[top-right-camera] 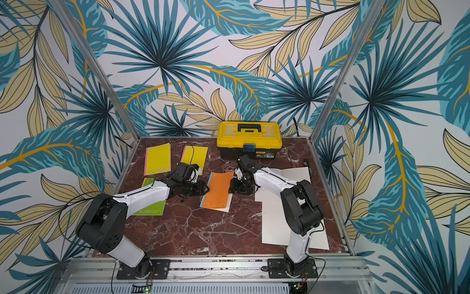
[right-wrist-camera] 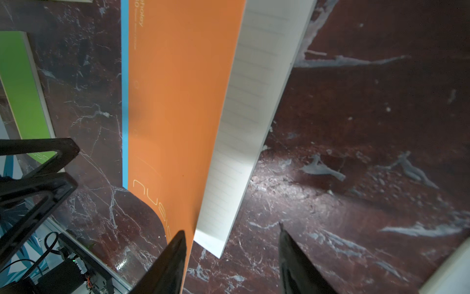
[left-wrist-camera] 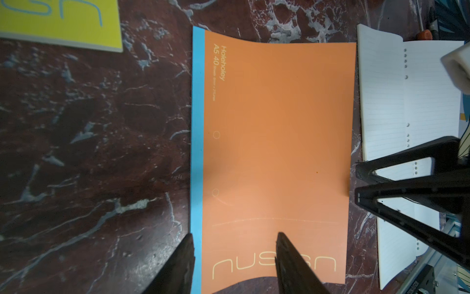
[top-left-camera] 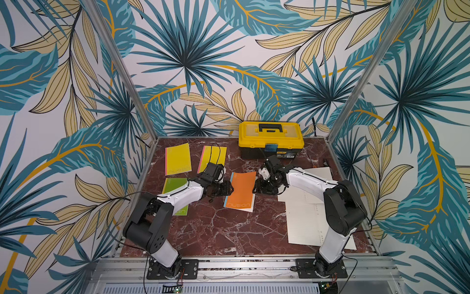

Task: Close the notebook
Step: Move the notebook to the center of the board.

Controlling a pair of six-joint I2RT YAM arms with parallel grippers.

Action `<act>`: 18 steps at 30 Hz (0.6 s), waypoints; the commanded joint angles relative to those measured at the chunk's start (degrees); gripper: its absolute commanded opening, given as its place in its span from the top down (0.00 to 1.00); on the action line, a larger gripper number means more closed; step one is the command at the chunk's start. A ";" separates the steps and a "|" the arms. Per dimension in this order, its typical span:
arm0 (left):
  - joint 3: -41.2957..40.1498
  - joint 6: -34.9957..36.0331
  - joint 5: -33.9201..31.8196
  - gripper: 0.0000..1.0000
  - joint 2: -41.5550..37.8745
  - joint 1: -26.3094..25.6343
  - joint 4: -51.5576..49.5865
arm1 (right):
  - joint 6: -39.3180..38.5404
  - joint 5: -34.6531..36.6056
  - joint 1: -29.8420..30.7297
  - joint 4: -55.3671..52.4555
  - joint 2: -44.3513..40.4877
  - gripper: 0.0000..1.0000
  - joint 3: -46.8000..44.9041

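Note:
The orange notebook (top-left-camera: 243,188) (top-right-camera: 218,189) lies mid-table, with a blue strip along its spine on the left. Its cover (left-wrist-camera: 279,127) bows upward and, in the right wrist view, stands lifted off the lined white pages (right-wrist-camera: 254,101). My left gripper (top-left-camera: 230,189) (left-wrist-camera: 234,236) is open at the spine side, one finger over the table and the other over the cover. My right gripper (top-left-camera: 255,189) (right-wrist-camera: 230,229) is open at the cover's free edge. One of its fingers (right-wrist-camera: 175,252) sits against that edge and the other is over bare table.
Two yellow notebooks (top-left-camera: 178,159) (top-left-camera: 213,156) and a green one (top-left-camera: 175,188) lie at the left, partly under the left arm. A yellow toolbox (top-left-camera: 270,137) stands at the back. Open lined notebooks (top-left-camera: 305,224) cover the right side under the right arm.

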 commanded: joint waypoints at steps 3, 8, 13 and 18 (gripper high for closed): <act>1.39 0.71 -0.54 0.48 1.16 -0.24 -0.91 | -0.93 0.32 0.35 -1.77 3.41 0.46 1.80; 2.21 0.83 -2.27 0.50 2.11 -0.24 -2.50 | -0.98 1.34 0.46 -1.88 5.04 0.58 2.20; 2.55 1.04 -2.51 0.51 3.48 -0.24 -2.83 | -1.02 1.08 0.58 -1.46 6.14 0.63 2.20; 3.06 1.31 -3.02 0.53 4.93 -0.28 -2.83 | -0.80 0.80 1.11 -0.70 7.41 0.66 2.41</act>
